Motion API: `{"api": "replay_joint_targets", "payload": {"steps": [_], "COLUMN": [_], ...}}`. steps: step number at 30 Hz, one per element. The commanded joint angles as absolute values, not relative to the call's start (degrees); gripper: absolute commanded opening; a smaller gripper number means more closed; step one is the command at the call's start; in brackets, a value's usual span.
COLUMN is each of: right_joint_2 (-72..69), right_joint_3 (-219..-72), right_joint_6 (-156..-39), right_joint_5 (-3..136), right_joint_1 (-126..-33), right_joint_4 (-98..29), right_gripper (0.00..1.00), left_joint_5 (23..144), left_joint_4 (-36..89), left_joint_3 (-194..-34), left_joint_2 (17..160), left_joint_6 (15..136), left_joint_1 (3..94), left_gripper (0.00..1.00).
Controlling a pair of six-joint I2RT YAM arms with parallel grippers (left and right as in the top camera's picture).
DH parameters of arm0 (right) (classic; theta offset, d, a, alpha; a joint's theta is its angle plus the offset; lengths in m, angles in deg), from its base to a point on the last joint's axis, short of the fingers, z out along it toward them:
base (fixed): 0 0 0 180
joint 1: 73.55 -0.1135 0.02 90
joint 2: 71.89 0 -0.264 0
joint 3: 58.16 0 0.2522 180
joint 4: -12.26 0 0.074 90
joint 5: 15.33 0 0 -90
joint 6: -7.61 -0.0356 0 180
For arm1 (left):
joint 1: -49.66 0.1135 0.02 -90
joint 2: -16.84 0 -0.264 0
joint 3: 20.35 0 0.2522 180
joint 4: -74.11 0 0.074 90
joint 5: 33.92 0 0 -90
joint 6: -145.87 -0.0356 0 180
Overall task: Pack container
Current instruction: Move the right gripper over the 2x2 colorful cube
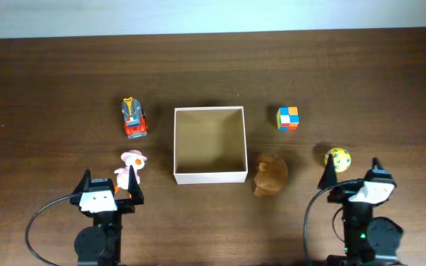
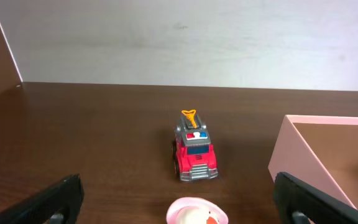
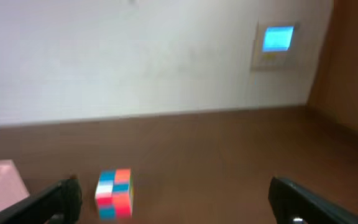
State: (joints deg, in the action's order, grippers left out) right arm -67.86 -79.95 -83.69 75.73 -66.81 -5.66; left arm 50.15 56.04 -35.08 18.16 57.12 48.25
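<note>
The container (image 1: 177, 140) is a square open box with white walls and a tan inside, empty, at the table's middle; its corner shows in the left wrist view (image 2: 303, 155). A red toy fire truck (image 1: 133, 118) (image 2: 193, 154) lies left of it. A duck toy with a pink hat (image 1: 130, 168) (image 2: 196, 213) lies just ahead of my left gripper (image 1: 111, 186) (image 2: 179, 202), which is open and empty. A brown plush (image 1: 271, 175), a colour cube (image 1: 288, 117) (image 3: 114, 193) and a yellow ball (image 1: 337, 157) lie right of the box. My right gripper (image 1: 353, 174) (image 3: 173, 202) is open and empty.
The dark wooden table (image 1: 50, 89) runs to a pale wall at the back. A black cable (image 1: 35, 225) loops by the left arm's base. A small lit screen (image 3: 277, 38) hangs on the wall in the right wrist view.
</note>
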Motion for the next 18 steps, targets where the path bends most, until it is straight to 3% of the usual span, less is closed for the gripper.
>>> {"api": "replay_joint_targets", "payload": {"steps": [1,7,18], "right_joint_2": [-61.72,-43.97,-4.13], "right_joint_3": [-88.11,-105.22,-145.74], "right_joint_6": [-84.39,-84.37,-84.39], "right_joint_5": [77.57,77.55,69.98], "right_joint_1": [-67.12,-67.12,-67.18], "right_joint_4": [-5.53,-9.36,-35.78], "right_gripper": [0.99,0.99,0.99], "left_joint_5": [50.74,50.74,50.74], "left_joint_4": [56.23,56.23,56.23], "left_joint_3": [-34.62,-34.62,-34.62], "left_joint_2": [17.57,17.57,17.57], "left_joint_6": [56.23,56.23,56.23], "left_joint_1": [48.6,48.6,48.6], "left_gripper": [0.99,0.99,0.99]}}
